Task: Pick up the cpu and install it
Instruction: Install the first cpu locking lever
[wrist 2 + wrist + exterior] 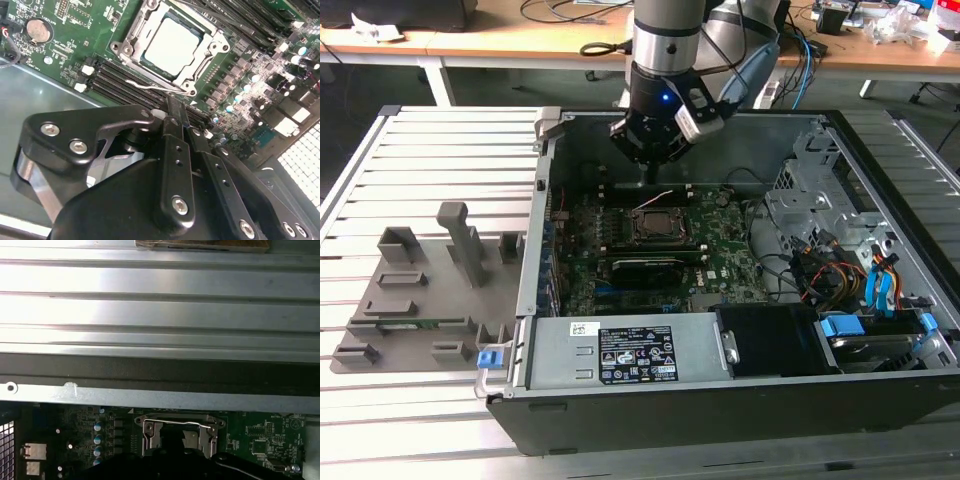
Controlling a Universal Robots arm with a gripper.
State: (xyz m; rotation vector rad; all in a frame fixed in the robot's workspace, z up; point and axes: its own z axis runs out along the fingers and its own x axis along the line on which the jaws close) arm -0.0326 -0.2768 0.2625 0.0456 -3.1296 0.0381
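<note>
Black gripper (172, 107), fingers drawn narrow together and holding nothing, hangs above the green motherboard (75, 45). Small square silvery-topped cpu (172, 42) already lies inside the metal-framed socket (131, 31). Risk, I judge: socket unlatched, so a nudge could unseat the cpu.

Even overhead light — glare on the cpu (172, 44), shadowed case interior.

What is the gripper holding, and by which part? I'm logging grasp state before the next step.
Nothing, as far as shows: the cpu lies in its socket, apart from the gripper, whose narrow tip carries no chip.
</note>
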